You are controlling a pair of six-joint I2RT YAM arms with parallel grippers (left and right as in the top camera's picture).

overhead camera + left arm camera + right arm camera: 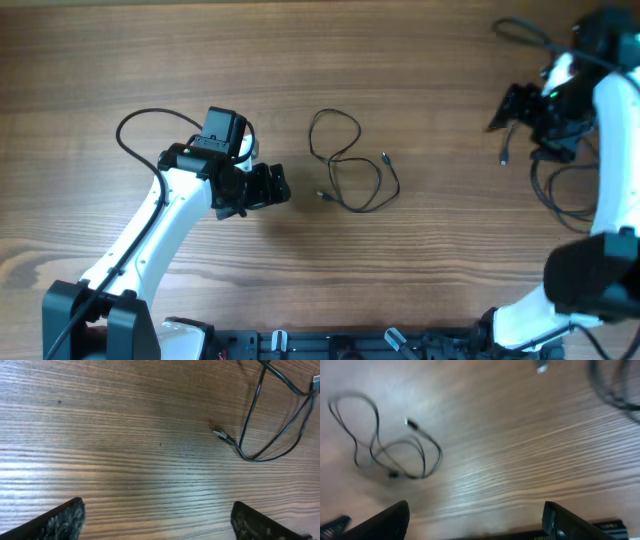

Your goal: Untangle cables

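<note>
The cables (333, 160) lie in loose loops near the middle of the worktop (420, 60), with bare wood open on every side. The left hand (281, 186) sits just to their left, fingers spread wide and holding nothing. Its wrist view shows one plug end (220, 435) ahead of it. The right hand (503, 108) is well apart, near the worktop's right edge. It is also wide open and empty, beside another thin cord (506, 145).

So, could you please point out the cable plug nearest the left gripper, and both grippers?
cable plug (220, 435): left wrist view, its metal tip.
left gripper (279, 188): overhead view, midway between its fingers.
right gripper (475, 521): right wrist view, midway between its fingers.
</note>
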